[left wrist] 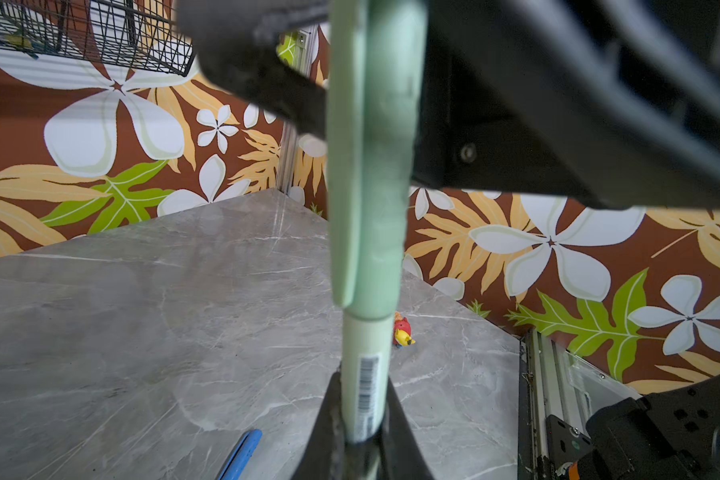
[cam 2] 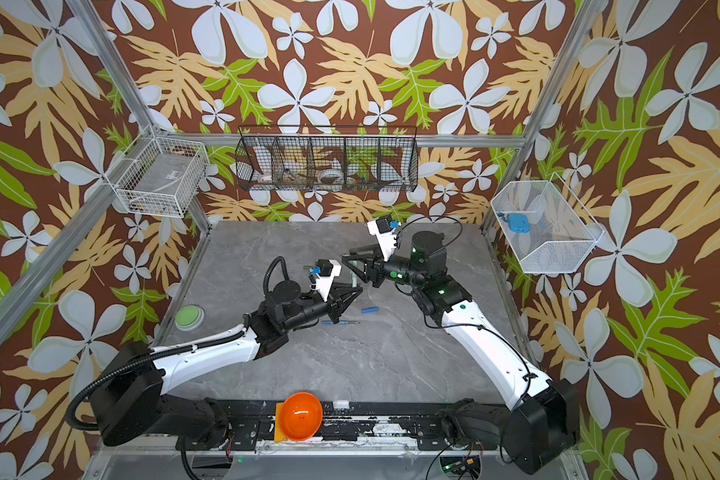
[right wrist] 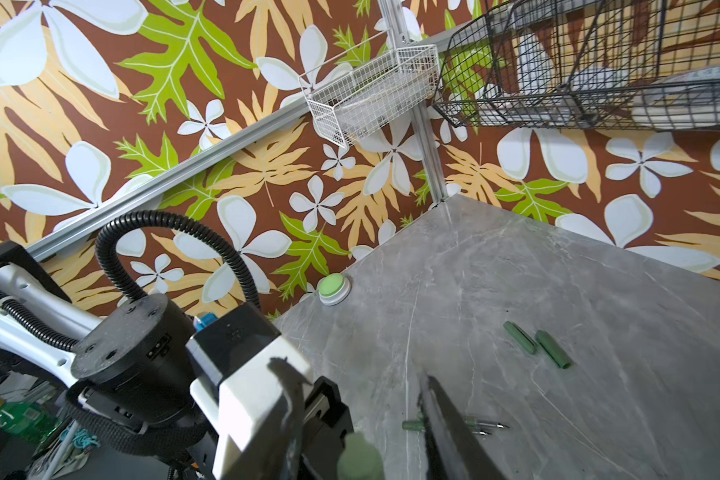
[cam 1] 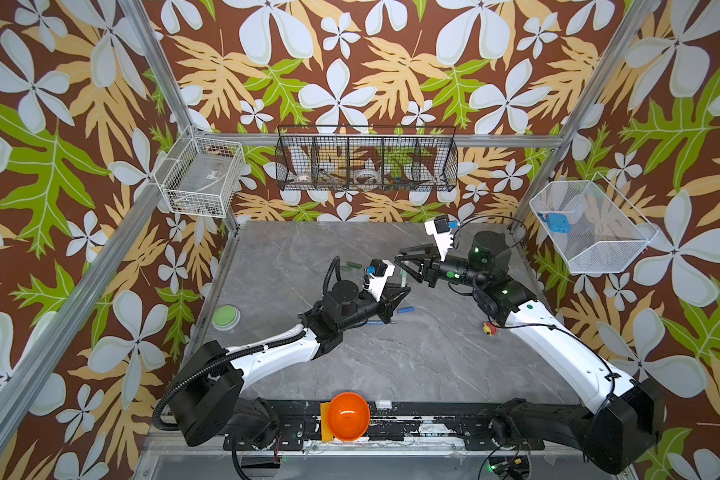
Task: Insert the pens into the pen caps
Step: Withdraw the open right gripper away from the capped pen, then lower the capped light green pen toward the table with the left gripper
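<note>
My left gripper (left wrist: 362,376) is shut on the lower barrel of the pale green pen (left wrist: 366,340), which stands up out of it. A pale green cap (left wrist: 371,166) sits over the pen's upper end. My right gripper (right wrist: 352,370) is open, its fingers on either side of that cap (right wrist: 358,457) with gaps showing. In both top views the two grippers meet mid-table, left gripper (cam 1: 404,289) and right gripper (cam 1: 398,257). Two dark green caps (right wrist: 537,345) and two dark green pens (right wrist: 474,424) lie on the table behind. A blue cap (cam 1: 406,309) and a blue pen (cam 2: 339,322) lie beside the left gripper.
A green button (cam 1: 226,318) sits at the table's left edge, a small red and yellow toy (cam 1: 490,328) by the right arm, and an orange bowl (cam 1: 347,415) at the front rail. Wire baskets (cam 1: 366,162) hang on the walls.
</note>
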`<action>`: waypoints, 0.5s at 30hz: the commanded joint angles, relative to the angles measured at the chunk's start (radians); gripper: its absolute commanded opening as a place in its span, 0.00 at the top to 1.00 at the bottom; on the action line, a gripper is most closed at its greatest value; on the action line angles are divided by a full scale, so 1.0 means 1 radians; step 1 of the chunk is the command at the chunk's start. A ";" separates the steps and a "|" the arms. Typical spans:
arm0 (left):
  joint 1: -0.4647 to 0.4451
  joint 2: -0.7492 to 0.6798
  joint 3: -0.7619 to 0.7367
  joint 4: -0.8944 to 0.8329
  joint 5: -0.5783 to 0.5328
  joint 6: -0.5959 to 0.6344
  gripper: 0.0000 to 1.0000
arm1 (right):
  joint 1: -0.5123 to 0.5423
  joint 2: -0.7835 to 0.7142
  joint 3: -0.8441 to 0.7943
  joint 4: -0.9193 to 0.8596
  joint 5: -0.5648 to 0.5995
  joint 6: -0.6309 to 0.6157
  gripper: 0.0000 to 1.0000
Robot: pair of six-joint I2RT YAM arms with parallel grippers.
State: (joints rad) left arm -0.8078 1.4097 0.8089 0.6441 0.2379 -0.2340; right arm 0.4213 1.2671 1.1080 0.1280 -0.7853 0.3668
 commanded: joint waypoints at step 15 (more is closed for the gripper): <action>0.039 0.006 0.044 0.147 0.002 -0.064 1.00 | 0.005 -0.016 -0.068 0.018 -0.053 0.012 1.00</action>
State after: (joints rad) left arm -0.7918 1.4277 0.8337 0.6331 0.2687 -0.2569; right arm 0.4213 1.2514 1.0565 0.1856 -0.7609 0.3405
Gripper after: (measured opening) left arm 0.125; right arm 0.095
